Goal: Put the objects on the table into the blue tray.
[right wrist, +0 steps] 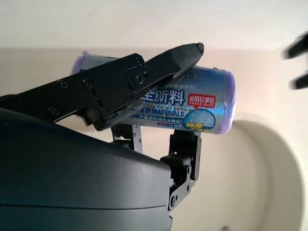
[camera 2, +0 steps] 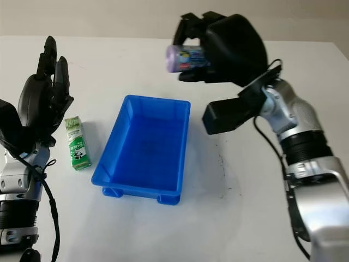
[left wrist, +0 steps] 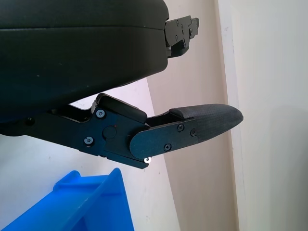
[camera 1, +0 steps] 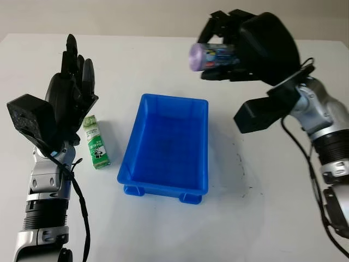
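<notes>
My right hand (camera 1: 221, 52) is raised above the table behind the far right corner of the blue tray (camera 1: 202, 164), shut on a purple roll of trash bags (camera 1: 210, 56) held sideways; the roll's blue label (right wrist: 192, 103) shows between the fingers (right wrist: 139, 77). The tray stands mid-table with nothing in it. A small green and white carton (camera 1: 96, 142) lies on the table left of the tray. My left hand (camera 1: 73, 90) is open, upright, just left of the carton and apart from it.
The white table (camera 1: 256, 207) stretches to the right of and in front of the tray. A beige wall (camera 1: 163, 16) runs behind the table's far edge. The tray's corner (left wrist: 91, 202) sits close to my left hand.
</notes>
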Available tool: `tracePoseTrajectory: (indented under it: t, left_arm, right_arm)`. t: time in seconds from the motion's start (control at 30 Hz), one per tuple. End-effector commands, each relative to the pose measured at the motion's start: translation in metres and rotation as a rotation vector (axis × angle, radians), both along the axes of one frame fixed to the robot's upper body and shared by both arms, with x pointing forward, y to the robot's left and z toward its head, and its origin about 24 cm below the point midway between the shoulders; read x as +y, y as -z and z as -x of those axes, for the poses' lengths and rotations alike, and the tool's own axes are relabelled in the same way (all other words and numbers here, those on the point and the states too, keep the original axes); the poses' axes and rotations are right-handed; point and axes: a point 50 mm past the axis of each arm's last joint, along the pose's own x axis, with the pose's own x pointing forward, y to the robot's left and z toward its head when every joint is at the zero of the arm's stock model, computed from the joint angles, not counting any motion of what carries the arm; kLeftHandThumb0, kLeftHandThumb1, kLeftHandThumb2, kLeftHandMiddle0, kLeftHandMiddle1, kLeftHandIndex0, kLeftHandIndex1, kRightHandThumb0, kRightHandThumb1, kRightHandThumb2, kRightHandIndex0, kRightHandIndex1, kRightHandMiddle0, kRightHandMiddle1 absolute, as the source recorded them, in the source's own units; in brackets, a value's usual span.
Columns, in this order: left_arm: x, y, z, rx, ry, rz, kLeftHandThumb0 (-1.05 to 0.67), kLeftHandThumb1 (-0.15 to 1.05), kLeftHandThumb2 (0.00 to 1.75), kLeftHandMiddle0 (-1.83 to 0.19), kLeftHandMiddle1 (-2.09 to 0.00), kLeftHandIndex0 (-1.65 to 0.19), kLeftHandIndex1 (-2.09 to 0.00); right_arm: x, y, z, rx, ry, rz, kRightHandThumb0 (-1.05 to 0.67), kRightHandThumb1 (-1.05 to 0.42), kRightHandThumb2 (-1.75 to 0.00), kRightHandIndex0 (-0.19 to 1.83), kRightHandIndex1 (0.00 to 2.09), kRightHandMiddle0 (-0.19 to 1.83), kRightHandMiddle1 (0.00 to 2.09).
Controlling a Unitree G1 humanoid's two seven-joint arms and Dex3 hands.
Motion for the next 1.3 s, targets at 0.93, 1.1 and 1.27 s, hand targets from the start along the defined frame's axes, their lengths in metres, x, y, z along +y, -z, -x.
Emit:
tracePoseTrajectory:
  t: [0.93, 1.1, 1.27]
  left_arm:
    - [-0.004, -0.003, 0.0, -0.036, 0.021, 0.014, -0.73, 1.05, 0.65, 0.19, 0.0, 0.19, 0.0]
    - [-0.004, -0.002, -0.001, -0.036, 0.02, 0.016, -0.73, 1.05, 0.64, 0.19, 0.0, 0.19, 0.0]
    - [-0.004, -0.001, 0.0, -0.033, 0.02, 0.009, -0.73, 1.05, 0.65, 0.19, 0.0, 0.19, 0.0]
  right_arm:
    - [0.022, 0.035, 0.016, 0.621, -0.178, 0.409, -0.76, -1.05, -0.09, 0.03, 0.08, -0.02, 0.14]
    - [0.023, 0.035, 0.02, 0.6, -0.195, 0.374, -0.79, -1.05, -0.16, -0.14, 0.0, -0.15, 0.04]
    - [0.022, 0.035, 0.021, 0.543, -0.199, 0.289, -0.79, -1.05, -0.19, -0.19, 0.0, -0.19, 0.01]
